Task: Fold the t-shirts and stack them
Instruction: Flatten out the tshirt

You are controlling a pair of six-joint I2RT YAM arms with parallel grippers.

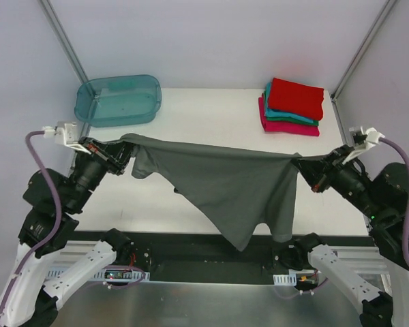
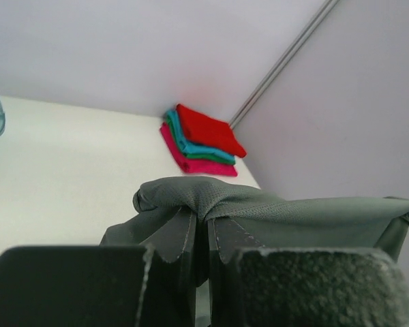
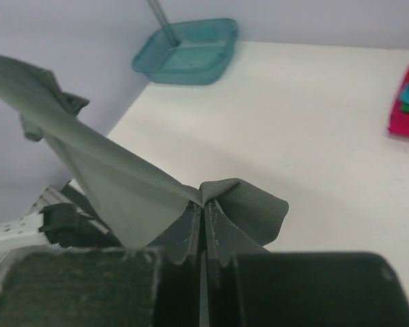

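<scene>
Left fingers (image 2: 178,246) and right fingers (image 3: 183,237) clench the dark grey t-shirt (image 1: 225,184), stretched unfolded above the desk (image 1: 211,116) centre, yet to join the folded stack (image 1: 293,107) at one o'clock.

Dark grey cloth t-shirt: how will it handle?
Likely very floppy: the dark grey cloth t-shirt sags to a point between two pinched corners. Probably light: small pinches carry it. Pushed, it would likely bunch.
</scene>
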